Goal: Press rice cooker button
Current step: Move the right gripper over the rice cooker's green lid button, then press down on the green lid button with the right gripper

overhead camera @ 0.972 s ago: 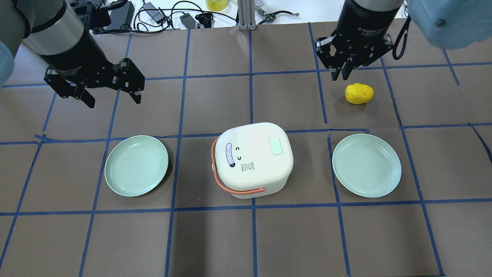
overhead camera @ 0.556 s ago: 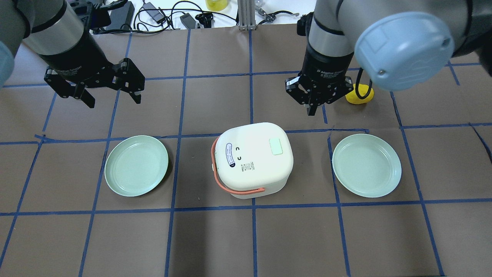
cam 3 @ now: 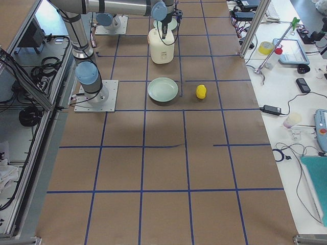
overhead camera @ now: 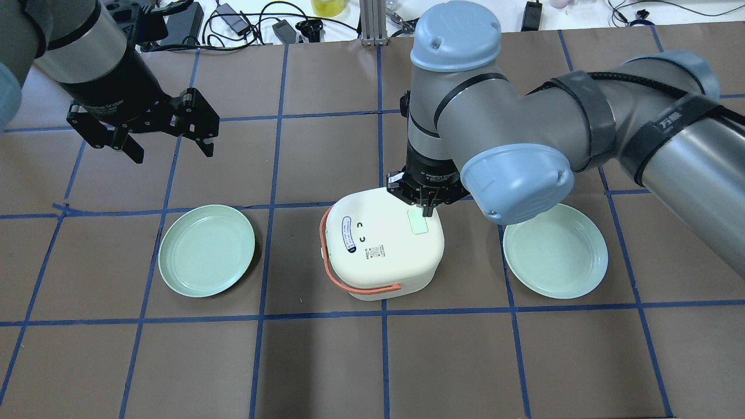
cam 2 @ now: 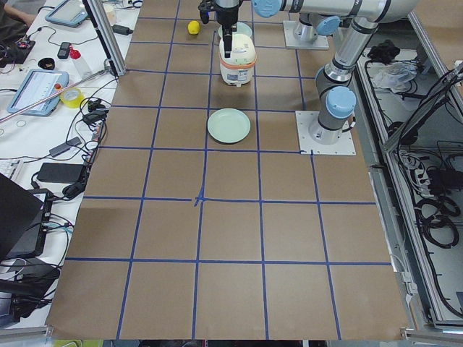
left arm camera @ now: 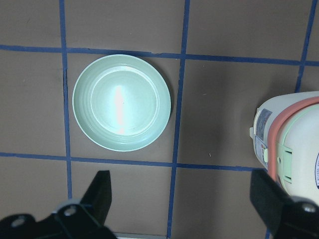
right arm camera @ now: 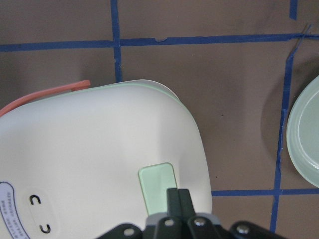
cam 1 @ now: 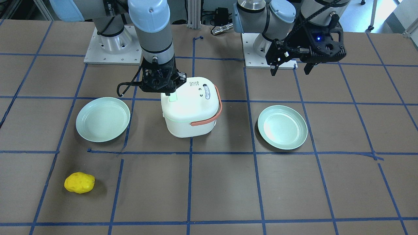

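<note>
My left gripper (overhead camera: 173, 150) hangs above the table (overhead camera: 326, 361) at the far left, its fingers spread wide and holding nothing. Nearer me lies the left green plate (overhead camera: 206, 250), bare. At centre stands the white rice cooker (overhead camera: 378, 256), lid down, its orange handle (overhead camera: 349, 285) folded against the left and near sides. The button (overhead camera: 418, 224), a pale green pad, sits on the lid near its right edge. My right gripper (overhead camera: 428, 210) points straight down with its fingers pressed together, their tips at the button; whether they bear on it I cannot tell. The right green plate (overhead camera: 556, 250) lies to the right of the cooker. A yellow lumpy object (cam 1: 79, 182) rests farther out.
</note>
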You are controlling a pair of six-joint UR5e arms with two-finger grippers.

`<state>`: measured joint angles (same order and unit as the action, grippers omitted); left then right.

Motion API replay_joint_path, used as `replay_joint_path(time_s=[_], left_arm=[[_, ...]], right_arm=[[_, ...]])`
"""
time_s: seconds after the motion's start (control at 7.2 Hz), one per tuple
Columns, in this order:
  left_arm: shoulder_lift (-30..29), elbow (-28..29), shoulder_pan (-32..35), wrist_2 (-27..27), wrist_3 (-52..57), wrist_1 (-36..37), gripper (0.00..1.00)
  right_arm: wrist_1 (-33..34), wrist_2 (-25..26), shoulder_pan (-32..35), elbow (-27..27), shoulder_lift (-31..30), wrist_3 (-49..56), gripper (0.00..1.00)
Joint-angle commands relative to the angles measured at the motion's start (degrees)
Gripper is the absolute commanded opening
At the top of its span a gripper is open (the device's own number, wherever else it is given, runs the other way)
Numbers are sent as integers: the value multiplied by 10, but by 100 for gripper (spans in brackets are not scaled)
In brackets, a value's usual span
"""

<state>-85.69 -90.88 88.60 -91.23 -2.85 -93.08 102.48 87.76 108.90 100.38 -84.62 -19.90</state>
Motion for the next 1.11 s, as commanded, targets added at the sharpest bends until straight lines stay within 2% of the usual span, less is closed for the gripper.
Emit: replay_joint_path(time_s=[0.0, 0.83, 0.97], left_arm=[[0, 0, 0, 0, 0, 0, 100], [0, 0, 0, 0, 0, 0, 100], [0, 0, 0, 0, 0, 0, 100]], right_arm=[[8, -1, 3, 10, 2, -1, 2], [28, 0, 5, 10, 13, 1, 4], [27, 1, 5, 1, 10, 1, 43]])
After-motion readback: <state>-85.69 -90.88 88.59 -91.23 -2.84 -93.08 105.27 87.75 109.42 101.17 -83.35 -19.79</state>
